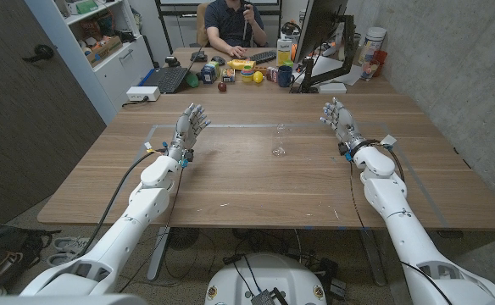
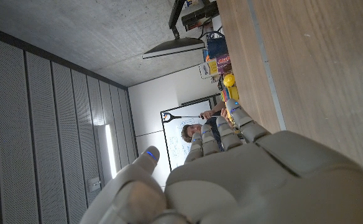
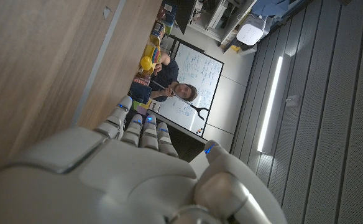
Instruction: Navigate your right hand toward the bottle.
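Note:
A small, faint clear object (image 1: 278, 152) lies on the wooden table (image 1: 256, 182) between my two hands; it is too faint to tell what it is. My right hand (image 1: 339, 119) stands at the right of the table, well to the right of that object, with its fingers stretched forward and apart and nothing in it. My left hand (image 1: 190, 125) mirrors it on the left, also holding nothing. The left wrist view looks along the palm of my left hand (image 2: 231, 180), and the right wrist view along the palm of my right hand (image 3: 125, 180), both with fingers extended.
The far end of the table is crowded: a laptop (image 1: 167, 79), a blue mug (image 1: 285, 76), yellow toys (image 1: 247, 74), a monitor (image 1: 319, 34). A person (image 1: 235, 25) sits behind it. A thin tape outline (image 1: 158, 129) marks the table.

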`<control>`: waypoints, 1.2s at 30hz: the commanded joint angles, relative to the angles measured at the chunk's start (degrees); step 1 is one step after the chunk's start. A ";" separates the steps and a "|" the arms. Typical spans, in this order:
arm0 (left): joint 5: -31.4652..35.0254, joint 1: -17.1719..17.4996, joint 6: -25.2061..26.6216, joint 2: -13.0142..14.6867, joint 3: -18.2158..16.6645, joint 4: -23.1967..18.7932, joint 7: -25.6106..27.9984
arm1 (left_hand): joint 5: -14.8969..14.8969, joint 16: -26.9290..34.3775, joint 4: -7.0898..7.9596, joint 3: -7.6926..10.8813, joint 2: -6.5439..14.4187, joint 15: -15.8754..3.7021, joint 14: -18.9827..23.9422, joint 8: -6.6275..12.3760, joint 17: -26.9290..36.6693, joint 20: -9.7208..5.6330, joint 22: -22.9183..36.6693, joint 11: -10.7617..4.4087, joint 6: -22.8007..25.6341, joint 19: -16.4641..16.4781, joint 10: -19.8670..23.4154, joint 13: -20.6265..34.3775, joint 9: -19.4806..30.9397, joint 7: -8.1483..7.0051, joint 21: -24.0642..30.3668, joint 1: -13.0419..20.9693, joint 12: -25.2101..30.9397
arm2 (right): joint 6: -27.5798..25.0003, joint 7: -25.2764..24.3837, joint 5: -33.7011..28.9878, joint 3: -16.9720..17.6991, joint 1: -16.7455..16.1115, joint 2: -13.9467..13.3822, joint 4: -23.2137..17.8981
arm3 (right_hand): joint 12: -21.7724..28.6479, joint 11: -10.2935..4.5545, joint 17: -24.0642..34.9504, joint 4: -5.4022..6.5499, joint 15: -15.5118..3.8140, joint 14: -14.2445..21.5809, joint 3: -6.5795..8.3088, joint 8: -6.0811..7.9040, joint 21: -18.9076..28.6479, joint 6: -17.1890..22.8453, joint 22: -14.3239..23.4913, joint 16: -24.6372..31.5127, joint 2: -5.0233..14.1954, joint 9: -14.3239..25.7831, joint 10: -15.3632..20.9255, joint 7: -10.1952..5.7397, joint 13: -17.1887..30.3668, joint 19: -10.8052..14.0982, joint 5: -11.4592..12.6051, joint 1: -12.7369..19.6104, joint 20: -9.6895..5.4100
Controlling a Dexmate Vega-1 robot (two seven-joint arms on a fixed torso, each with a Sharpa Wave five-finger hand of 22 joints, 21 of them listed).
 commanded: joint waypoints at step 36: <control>1.55 1.67 1.06 -1.33 -3.05 -1.52 -1.41 | 0.42 0.24 -0.06 0.07 5.43 -0.10 0.37 0.39 0.05 0.05 0.34 0.07 -0.06 0.66 0.48 0.25 0.19 0.51 -0.35 0.13 0.30 | 4.57 -22.92 -34.49 -12.98 0.67 -9.23 -13.18 | -0.20 -3.57 0.03 -2.32 3.24 -3.60 -4.52 0.39 -3.87 -6.45 -0.13 -2.21 -4.12 0.32 -8.01 -4.80 0.25 -2.48 -0.54 1.61 6.01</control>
